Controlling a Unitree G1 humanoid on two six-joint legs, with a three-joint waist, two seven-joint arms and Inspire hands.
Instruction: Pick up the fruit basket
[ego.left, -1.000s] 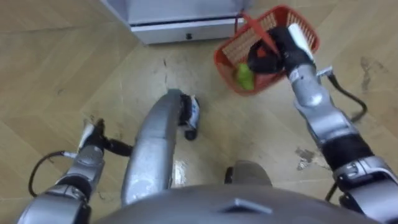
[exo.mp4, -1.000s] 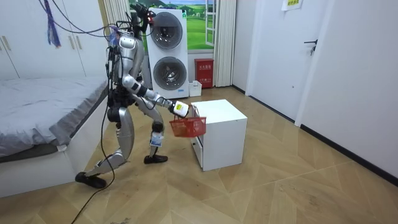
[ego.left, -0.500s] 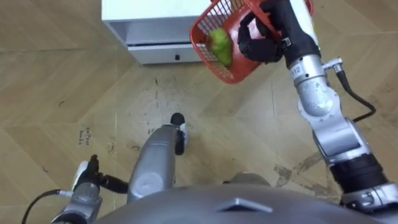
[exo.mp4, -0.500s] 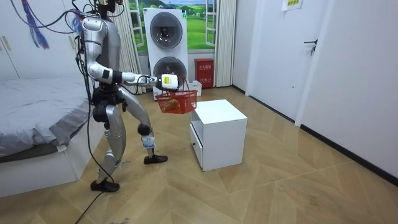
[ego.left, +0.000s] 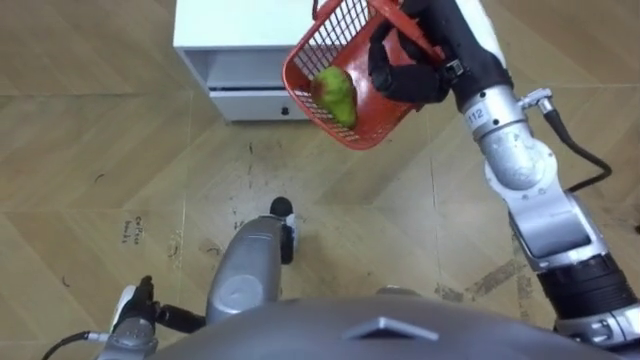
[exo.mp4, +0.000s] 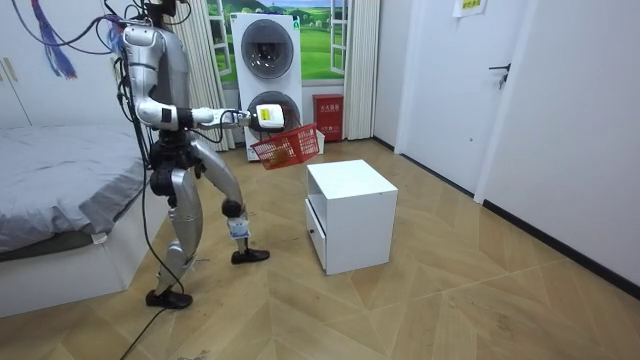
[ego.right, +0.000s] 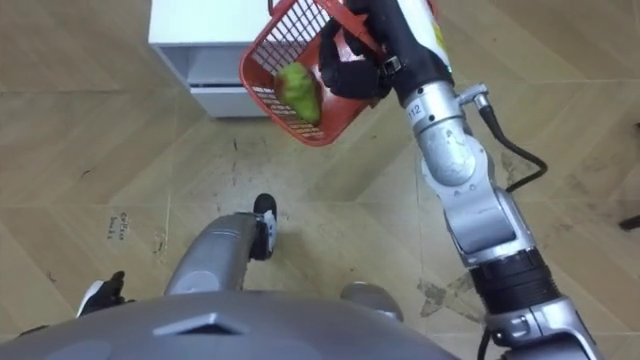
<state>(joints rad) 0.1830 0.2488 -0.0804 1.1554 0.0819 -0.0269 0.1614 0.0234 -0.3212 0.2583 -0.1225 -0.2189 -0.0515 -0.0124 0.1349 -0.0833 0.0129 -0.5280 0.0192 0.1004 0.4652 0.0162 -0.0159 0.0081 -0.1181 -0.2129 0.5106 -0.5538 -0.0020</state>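
Note:
The red mesh fruit basket (ego.left: 370, 105) hangs tilted in the air in front of me, above the floor and just short of the white cabinet (ego.left: 240, 40). A green pear (ego.left: 335, 92) lies inside it against the lower wall. My right hand (ego.left: 405, 70) is shut on the basket's handle, arm stretched forward. In the room view I stand upright between the bed and the cabinet, holding the basket (exo.mp4: 287, 150) out at waist height with that right hand (exo.mp4: 268, 115). My left hand (ego.left: 133, 305) hangs low at the lower left, away from the basket.
The white cabinet (exo.mp4: 350, 215) with a drawer stands on the wood floor ahead of me. A bed (exo.mp4: 60, 190) is behind me at the room view's left. Stacked washing machines (exo.mp4: 265, 80) and a red box (exo.mp4: 328, 118) stand at the far wall.
I have straightened up from a bent, striding pose. The basket rose in my right hand from low beside the cabinet to waist height and now tilts more, the pear sliding to its lower side.

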